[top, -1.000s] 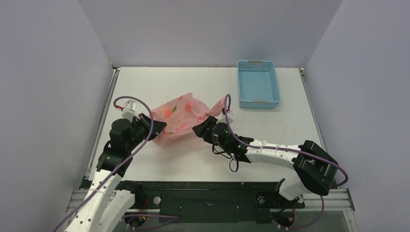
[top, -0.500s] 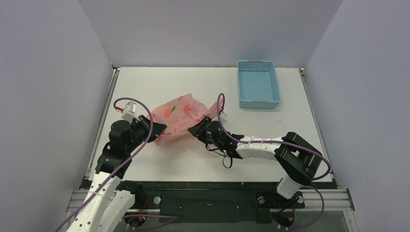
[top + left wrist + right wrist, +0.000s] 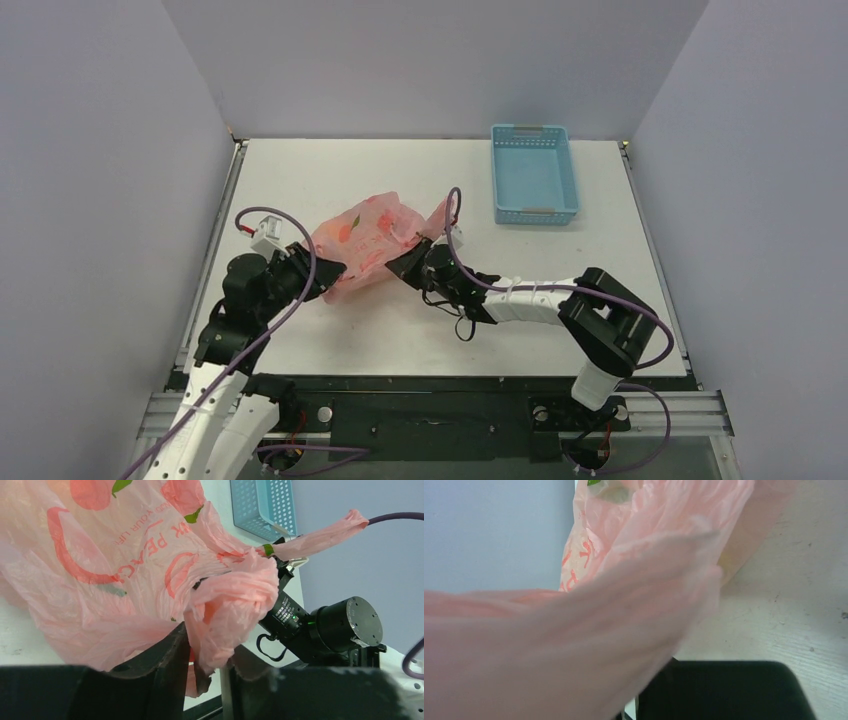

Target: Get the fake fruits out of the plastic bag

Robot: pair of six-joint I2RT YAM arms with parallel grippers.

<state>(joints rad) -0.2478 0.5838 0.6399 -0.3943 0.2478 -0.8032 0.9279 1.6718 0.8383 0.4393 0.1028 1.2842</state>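
The pink plastic bag (image 3: 365, 240) lies crumpled on the white table, left of centre. My left gripper (image 3: 325, 272) is at its near left corner, shut on a fold of the bag (image 3: 212, 645) that hangs between its dark fingers (image 3: 167, 665). My right gripper (image 3: 405, 262) is at the bag's right end, under a loop handle (image 3: 440, 213). Pink film (image 3: 589, 630) stretches across the right wrist view and covers one finger; the gripper looks shut on it. The fake fruits are hidden; only printed fruit marks show.
A light-blue slotted basket (image 3: 535, 185) stands at the back right of the table, also in the left wrist view (image 3: 262, 505). The right arm's forearm and cable (image 3: 530, 300) lie low across the table's near middle. Grey walls enclose the table.
The right arm has drawn in to the left, its elbow swinging leftward, and its gripper has pushed further in at the bag's right end. The left gripper has shifted slightly nearer, still holding the bag.
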